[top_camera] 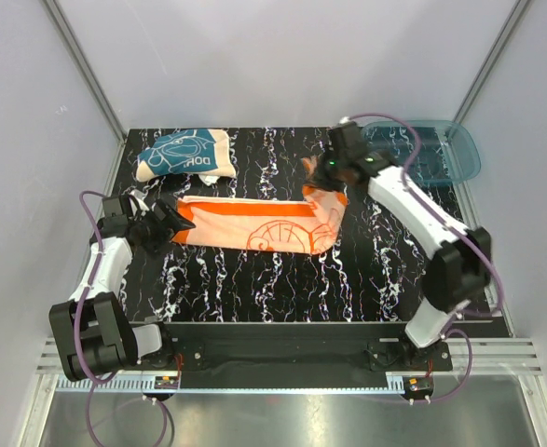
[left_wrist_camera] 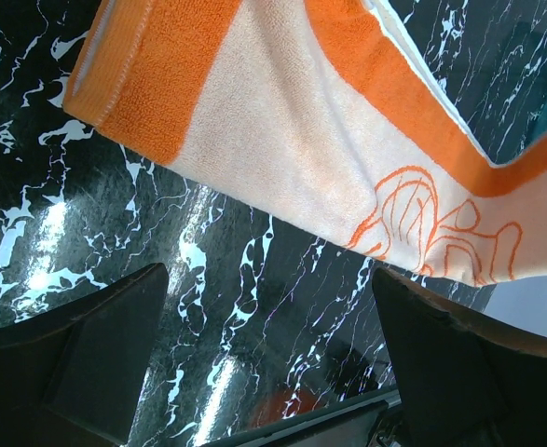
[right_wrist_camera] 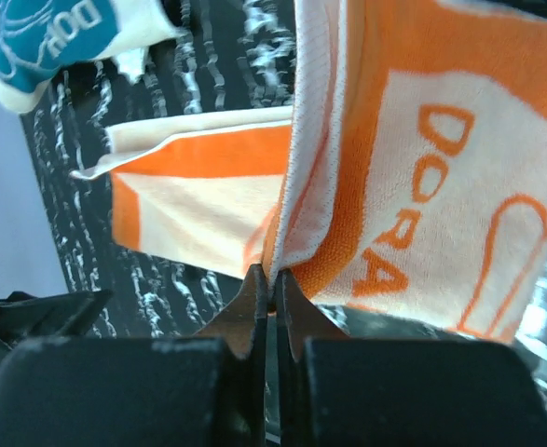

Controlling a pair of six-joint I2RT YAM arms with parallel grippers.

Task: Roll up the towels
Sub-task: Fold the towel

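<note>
The orange towel (top_camera: pixel 254 223) lies folded into a long strip across the middle of the black marbled mat, cream side up. My right gripper (top_camera: pixel 321 177) is shut on its right end and lifts that end off the mat; the pinched edge shows in the right wrist view (right_wrist_camera: pixel 282 251). My left gripper (top_camera: pixel 172 223) is open and empty at the strip's left end, with the towel (left_wrist_camera: pixel 282 149) just beyond its fingers. The teal towel (top_camera: pixel 184 154) lies bunched at the back left, also showing in the right wrist view (right_wrist_camera: pixel 45 42).
A translucent blue plastic tray (top_camera: pixel 441 154) sits at the back right, on the mat (top_camera: pixel 273 289). Grey walls with metal frame bars close in the left, right and back sides.
</note>
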